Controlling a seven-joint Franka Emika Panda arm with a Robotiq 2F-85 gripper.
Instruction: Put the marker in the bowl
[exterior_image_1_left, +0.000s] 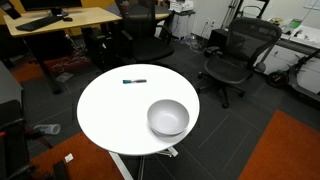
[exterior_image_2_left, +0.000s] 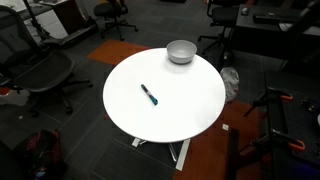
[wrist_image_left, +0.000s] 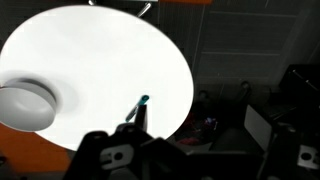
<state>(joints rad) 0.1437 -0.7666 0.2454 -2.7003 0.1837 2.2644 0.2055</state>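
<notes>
The marker (exterior_image_1_left: 134, 81) is a thin dark pen with a teal section. It lies flat on the round white table (exterior_image_1_left: 110, 115), near the far edge in one exterior view and near the middle in the other exterior view (exterior_image_2_left: 148, 95). The silver bowl (exterior_image_1_left: 168, 117) stands upright and empty near the table's rim, and it shows in both exterior views (exterior_image_2_left: 181, 51). In the wrist view the marker (wrist_image_left: 139, 107) lies near the table edge and the bowl (wrist_image_left: 27, 103) sits at the far left. My gripper (wrist_image_left: 205, 140) is high above the table. Its two dark fingers are wide apart and hold nothing.
Black office chairs (exterior_image_1_left: 238, 55) stand around the table, with another chair (exterior_image_2_left: 40, 75) close to its side. A wooden desk (exterior_image_1_left: 60, 18) is behind. The floor is dark with an orange carpet patch (exterior_image_1_left: 285, 150).
</notes>
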